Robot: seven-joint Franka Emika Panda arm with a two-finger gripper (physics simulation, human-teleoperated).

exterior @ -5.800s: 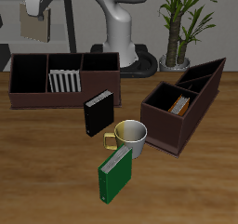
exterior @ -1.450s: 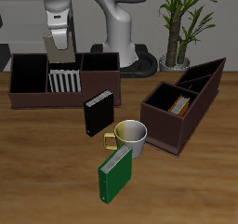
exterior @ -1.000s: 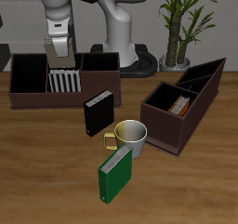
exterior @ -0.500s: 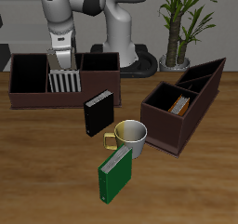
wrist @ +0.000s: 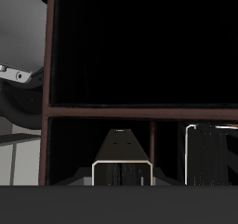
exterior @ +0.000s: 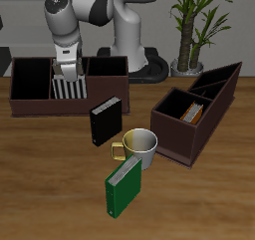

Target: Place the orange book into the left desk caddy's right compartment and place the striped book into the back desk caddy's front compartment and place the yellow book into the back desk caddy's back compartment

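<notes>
My gripper point(exterior: 67, 67) is shut on the yellow book point(exterior: 68, 76), a plain grey-beige book held upright and lowered into the back desk caddy point(exterior: 38, 108), just behind the striped book point(exterior: 70, 89). The striped book stands in that caddy's middle compartment. In the wrist view the yellow book's point(wrist: 121, 146) top edge shows between my fingers, over a dark compartment bounded by a brown divider point(wrist: 139, 111). The orange book point(exterior: 195, 113) lies inside the right desk caddy, the box with the slanted tall end.
A black book point(exterior: 105, 121) stands before the back caddy. Beside it sits a pale mug point(exterior: 140, 147), and a green book point(exterior: 124, 185) stands nearer the table's front edge. A potted plant point(exterior: 192, 30) and the robot's base point(exterior: 129, 40) are at the back.
The arm carried the yellow book from high off to the side to above the back caddy, then lowered it. Its lower part now sits inside the caddy behind the striped book.
</notes>
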